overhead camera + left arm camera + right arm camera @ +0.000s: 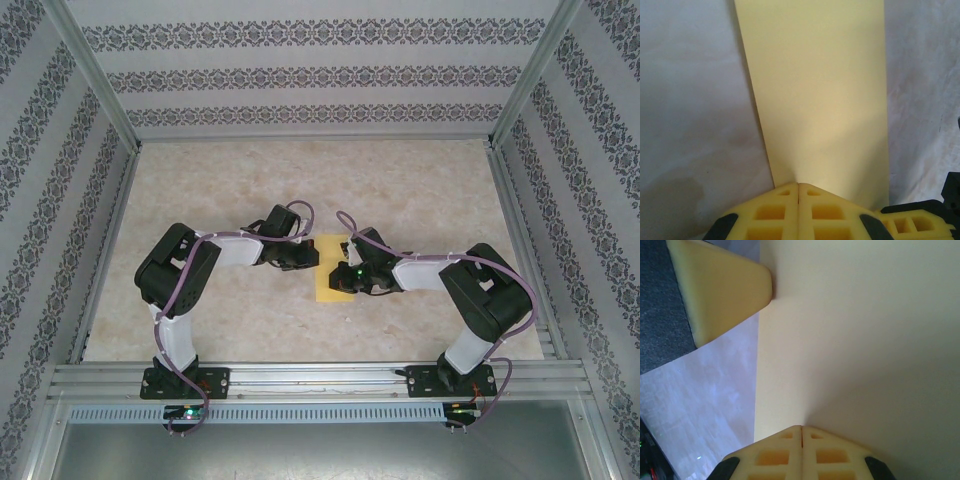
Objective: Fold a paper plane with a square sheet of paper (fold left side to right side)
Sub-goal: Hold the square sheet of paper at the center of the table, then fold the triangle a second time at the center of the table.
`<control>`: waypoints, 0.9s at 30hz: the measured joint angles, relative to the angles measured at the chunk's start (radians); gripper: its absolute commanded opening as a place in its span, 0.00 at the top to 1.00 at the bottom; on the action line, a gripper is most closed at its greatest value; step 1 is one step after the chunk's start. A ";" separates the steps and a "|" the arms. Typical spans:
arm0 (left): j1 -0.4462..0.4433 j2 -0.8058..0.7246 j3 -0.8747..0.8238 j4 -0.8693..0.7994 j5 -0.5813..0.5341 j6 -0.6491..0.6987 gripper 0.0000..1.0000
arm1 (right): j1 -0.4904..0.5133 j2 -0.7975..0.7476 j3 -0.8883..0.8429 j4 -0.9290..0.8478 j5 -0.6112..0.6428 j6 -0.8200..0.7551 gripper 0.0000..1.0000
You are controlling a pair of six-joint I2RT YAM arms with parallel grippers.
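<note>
Yellow square sheet of paper (328, 288) flat just ahead of both closed fingertip pairs, left gripper (798, 185) and right gripper (801, 428) touching its edge. Press evenly, run along the crease, avoid dragging.

I count one thin, plain yellow sheet of paper (328, 288) on my feed, on a single pale marbled tabletop (400, 180). I have two white-and-black robot arms, a left arm (180, 270) and a right arm (485, 290). That gives me two hands, one left hand (310, 258) and one right hand (338, 280). Each carries two blocky yellow fingers (775, 212), four altogether.
</note>
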 measured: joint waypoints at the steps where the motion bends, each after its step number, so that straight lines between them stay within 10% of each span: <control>1: -0.001 0.000 -0.002 0.000 -0.003 0.003 1.00 | 0.000 -0.003 0.002 -0.013 -0.002 0.001 0.90; 27: -0.019 -0.034 -0.057 0.047 -0.041 -0.010 1.00 | -0.146 -0.224 -0.127 -0.174 -0.085 -0.016 0.63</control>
